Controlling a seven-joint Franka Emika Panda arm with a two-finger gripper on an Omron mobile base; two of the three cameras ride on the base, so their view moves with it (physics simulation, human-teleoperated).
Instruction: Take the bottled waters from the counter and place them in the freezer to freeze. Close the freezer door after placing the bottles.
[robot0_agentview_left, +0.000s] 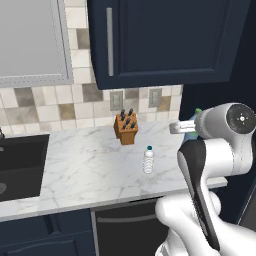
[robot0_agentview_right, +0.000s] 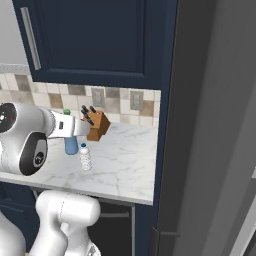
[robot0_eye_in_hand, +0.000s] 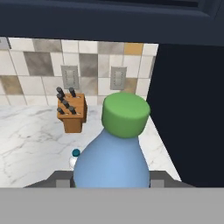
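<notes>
— Blue-tinted bottle (robot0_eye_in_hand: 113, 162); where does it sit?
— Between the gripper (robot0_eye_in_hand: 111, 180) fingers, clamped, green cap up; it is lifted off the counter (robot0_agentview_left: 90, 170).
— And the clear bottle (robot0_agentview_left: 148, 160)?
— Upright on the marble, near the knife block (robot0_agentview_left: 125, 127); well apart from the hand.

no readable text or numbers anywhere; the clear bottle (robot0_agentview_left: 148, 161) label is blank white.

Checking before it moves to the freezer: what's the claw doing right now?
Claw: shut on the blue bottle with the green cap, lifted off the counter.
</notes>
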